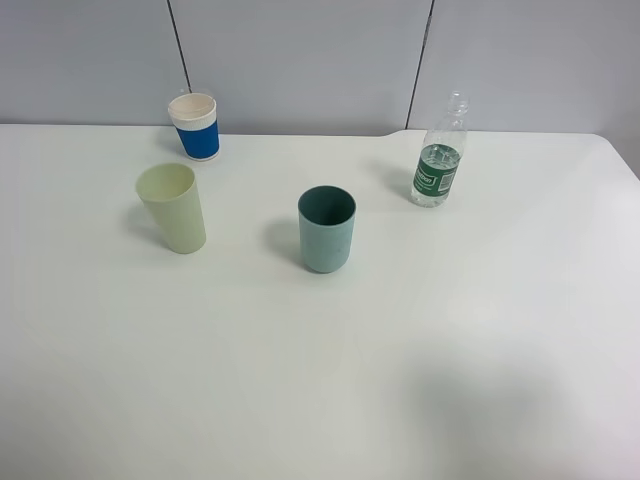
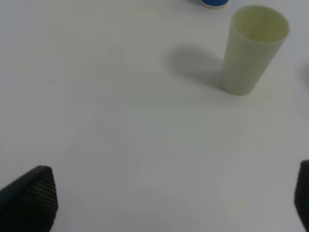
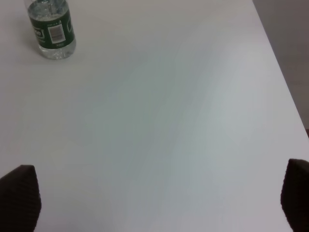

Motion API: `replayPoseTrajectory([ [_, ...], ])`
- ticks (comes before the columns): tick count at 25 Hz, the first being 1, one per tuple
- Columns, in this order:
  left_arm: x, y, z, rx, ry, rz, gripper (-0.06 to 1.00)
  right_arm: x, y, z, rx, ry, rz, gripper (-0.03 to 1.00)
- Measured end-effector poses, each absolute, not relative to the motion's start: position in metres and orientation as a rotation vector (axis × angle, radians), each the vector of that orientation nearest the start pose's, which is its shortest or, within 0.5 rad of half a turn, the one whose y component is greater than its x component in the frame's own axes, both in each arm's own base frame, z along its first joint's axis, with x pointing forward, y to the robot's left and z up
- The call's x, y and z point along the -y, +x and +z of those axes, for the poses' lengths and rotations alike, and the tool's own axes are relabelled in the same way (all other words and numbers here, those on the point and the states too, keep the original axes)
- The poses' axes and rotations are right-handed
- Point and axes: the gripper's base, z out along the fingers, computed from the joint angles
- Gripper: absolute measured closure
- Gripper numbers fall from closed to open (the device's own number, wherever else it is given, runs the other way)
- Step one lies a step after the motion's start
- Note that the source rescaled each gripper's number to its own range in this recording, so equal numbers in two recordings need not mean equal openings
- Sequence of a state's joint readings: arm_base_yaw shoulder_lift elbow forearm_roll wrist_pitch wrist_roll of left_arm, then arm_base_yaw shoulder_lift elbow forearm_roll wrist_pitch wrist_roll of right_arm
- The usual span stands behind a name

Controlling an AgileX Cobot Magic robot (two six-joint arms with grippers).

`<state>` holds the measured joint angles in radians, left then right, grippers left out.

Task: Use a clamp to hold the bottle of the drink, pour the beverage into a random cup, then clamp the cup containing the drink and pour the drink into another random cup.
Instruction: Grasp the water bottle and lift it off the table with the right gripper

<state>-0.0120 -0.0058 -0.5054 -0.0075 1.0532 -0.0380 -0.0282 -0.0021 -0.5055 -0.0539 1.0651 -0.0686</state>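
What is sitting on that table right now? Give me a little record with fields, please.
bottle: upright, green label, back right
blue cup: upright, back left
pale green cup: upright, left
teal cup: upright, middle
left claw: open, empty, over bare table
right claw: open, empty

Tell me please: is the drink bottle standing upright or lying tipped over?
Upright. The bottle stands on its base on the table, with its neck pointing up, and nothing touches it.
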Motion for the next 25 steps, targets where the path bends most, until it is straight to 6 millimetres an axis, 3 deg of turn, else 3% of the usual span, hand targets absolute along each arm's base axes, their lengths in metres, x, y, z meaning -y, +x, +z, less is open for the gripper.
replayPoseTrajectory([
  [25,0.0005,-0.0061,0.2794,-2.026,-0.026,-0.041,-0.06,0.0041,-0.0062,0.2785,-2.042,-0.038,-0.125,-0.03],
])
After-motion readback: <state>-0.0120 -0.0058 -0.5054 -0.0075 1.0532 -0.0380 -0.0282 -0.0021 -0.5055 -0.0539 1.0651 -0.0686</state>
